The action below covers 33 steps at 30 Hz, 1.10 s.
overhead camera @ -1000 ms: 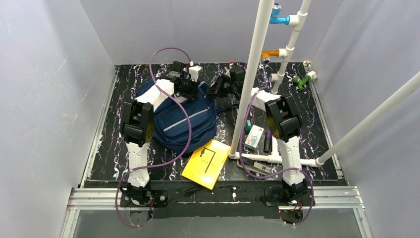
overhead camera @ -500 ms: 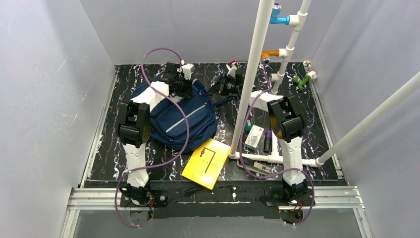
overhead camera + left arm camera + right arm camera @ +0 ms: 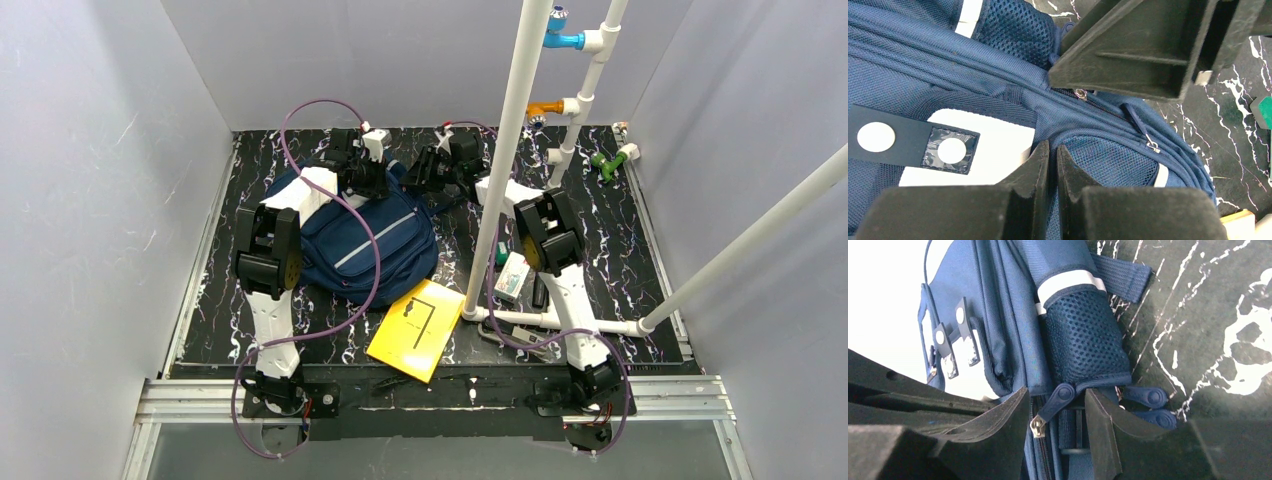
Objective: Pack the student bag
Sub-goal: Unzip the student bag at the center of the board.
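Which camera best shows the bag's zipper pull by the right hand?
Right wrist: the blue zipper pull sits large and sharp between the right hand's open fingers. Left wrist shows only a small metal slider beside that hand. Top view: too small to make out.

Navy student bag (image 3: 405, 255), black white-marbled table (image 3: 620, 230)
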Available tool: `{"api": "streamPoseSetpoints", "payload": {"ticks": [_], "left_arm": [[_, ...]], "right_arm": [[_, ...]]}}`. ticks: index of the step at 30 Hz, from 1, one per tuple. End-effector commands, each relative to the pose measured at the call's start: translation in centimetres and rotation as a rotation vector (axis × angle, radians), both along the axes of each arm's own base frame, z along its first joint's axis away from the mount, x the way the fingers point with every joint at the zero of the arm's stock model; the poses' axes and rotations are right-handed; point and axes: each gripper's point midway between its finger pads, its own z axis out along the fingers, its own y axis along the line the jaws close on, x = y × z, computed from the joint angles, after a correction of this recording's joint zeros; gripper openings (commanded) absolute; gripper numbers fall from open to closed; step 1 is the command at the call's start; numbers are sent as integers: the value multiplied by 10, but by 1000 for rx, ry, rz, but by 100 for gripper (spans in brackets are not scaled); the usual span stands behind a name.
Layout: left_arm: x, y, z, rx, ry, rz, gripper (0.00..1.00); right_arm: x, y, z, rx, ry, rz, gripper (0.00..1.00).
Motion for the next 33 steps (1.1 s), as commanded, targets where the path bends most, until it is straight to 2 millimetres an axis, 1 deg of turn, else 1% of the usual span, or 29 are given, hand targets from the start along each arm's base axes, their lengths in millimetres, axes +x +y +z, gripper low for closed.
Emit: {"api": "streamPoseSetpoints", "payload": {"ticks": [1,4,6,7,9,11,13,15,17,18,20,24,26,28,33], "left_arm": [[-31,8,-10,20,129,5,0],[-32,8,-10,21,130,1,0],[-33,8,-12,21,135,3,0],[-33,8,-13,21,139,4,0],[-34,9,-15,25,145,7,0],[-35,12,-16,42,147,18,0],[-35,19,-20,71,157,43,0],[-35,22,-23,81,165,53,0],[-34,25,-24,87,170,65,0],[-35,26,-25,86,175,69,0],[-35,26,-26,84,178,69,0],[-35,29,-26,87,181,81,0],[-35,31,-25,86,184,87,0],[-35,31,-25,85,185,86,0],[-37,26,-25,55,191,73,0]], "right_arm": [[-5,30,4,-35,-64,51,54],[-8,31,0,-111,-112,63,54],[-10,31,-3,-156,-121,62,52],[-10,30,-4,-177,-125,58,50],[-11,27,-4,-217,-131,43,43],[-14,22,-1,-225,-129,31,39],[-14,16,17,-205,-148,11,35],[-15,12,28,-184,-151,2,31],[-15,9,38,-153,-155,-2,19],[-15,7,42,-145,-155,-6,15],[-14,3,46,-144,-159,-13,13],[-16,-1,51,-119,-166,2,15],[-17,-5,49,-145,-174,-3,20],[-19,-10,41,-173,-180,-7,27],[-24,-5,25,-256,-201,-3,36]]}}
